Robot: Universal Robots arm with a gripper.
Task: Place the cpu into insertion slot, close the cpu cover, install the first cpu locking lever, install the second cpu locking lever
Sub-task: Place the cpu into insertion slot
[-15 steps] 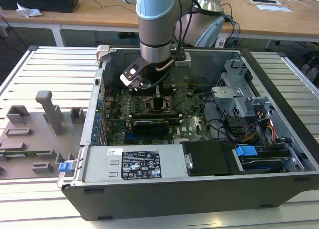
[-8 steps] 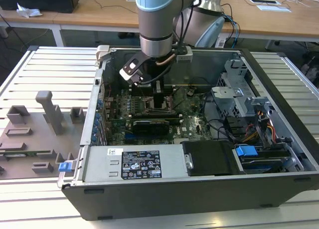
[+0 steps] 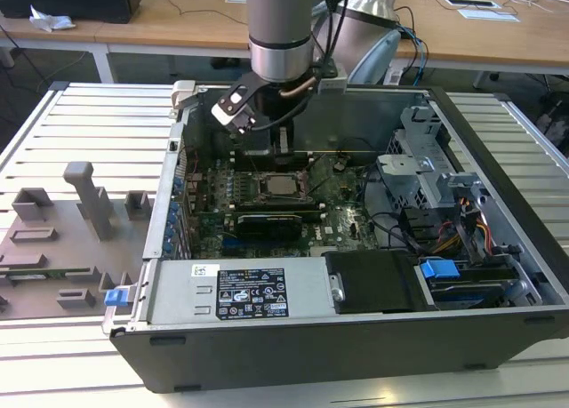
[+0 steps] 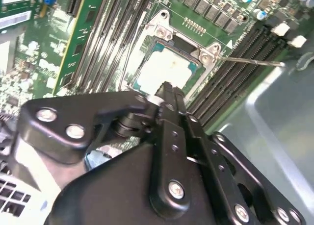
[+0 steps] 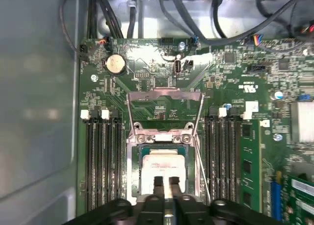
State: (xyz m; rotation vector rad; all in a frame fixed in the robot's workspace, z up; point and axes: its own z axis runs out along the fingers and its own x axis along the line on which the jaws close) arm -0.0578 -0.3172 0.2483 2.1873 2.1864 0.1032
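**Chip seated, gripper over it**

The cpu (image 5: 164, 163) lies flat in the slot (image 5: 131, 178), pale top up, in the middle of the green board (image 5: 147, 78), with long black memory slots (image 5: 103, 161) on either side. In the exterior view the cpu (image 3: 283, 188) sits deep inside the open case (image 3: 356, 337), directly under the arm.

The gripper (image 5: 166, 182) hangs just above the chip's near edge. Its two fingertips are drawn close together with only a slit between them, and they grasp nothing.

The cover (image 5: 164, 93) seems swung back from its hinge, its frame lying beyond the slot over the board. A thin wire lever (image 5: 202, 171) runs along one side of the slot, and in the second wrist view it (image 4: 250, 62) sticks out over the memory slots.
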